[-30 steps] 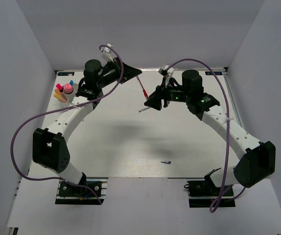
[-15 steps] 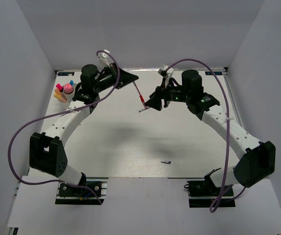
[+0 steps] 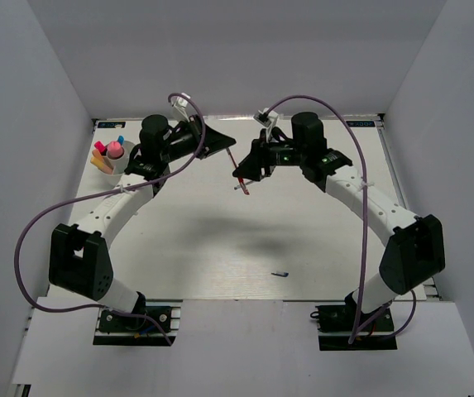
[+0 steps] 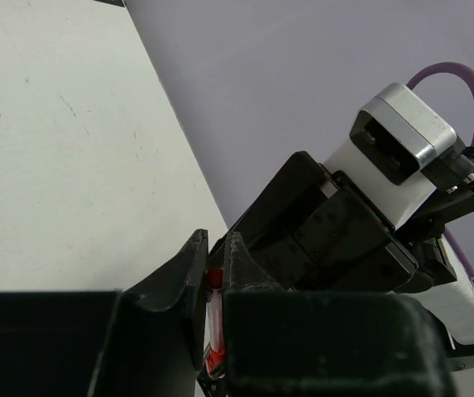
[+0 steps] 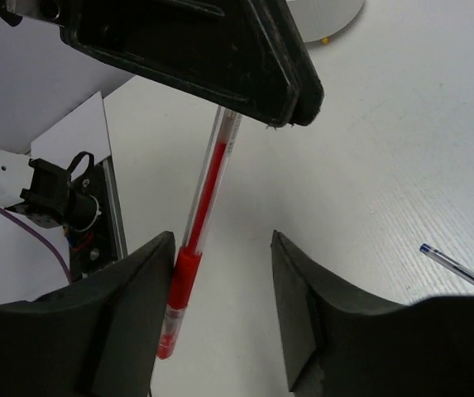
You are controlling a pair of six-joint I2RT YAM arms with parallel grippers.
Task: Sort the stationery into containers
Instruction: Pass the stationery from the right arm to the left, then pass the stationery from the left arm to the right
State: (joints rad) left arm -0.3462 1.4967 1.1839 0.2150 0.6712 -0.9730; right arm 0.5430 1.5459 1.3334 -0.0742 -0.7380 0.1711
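We see the white table [image 3: 220, 240], and above its far middle the left gripper [image 3: 230, 147] is clamped on the upper end of a tilted red pen [image 5: 208, 198]. The right gripper [image 5: 220, 248] is spread wide, the pen's lower end inside the gap, close against 1 finger. The white bowl [image 3: 114, 172] holding markers sits far left, and a blue pen [image 3: 280, 274] lies near the front edge.

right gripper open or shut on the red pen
Open. In the right wrist view the right gripper has its jaws spread, the red clear-barrelled pen beside one; the left gripper clamps its upper end.
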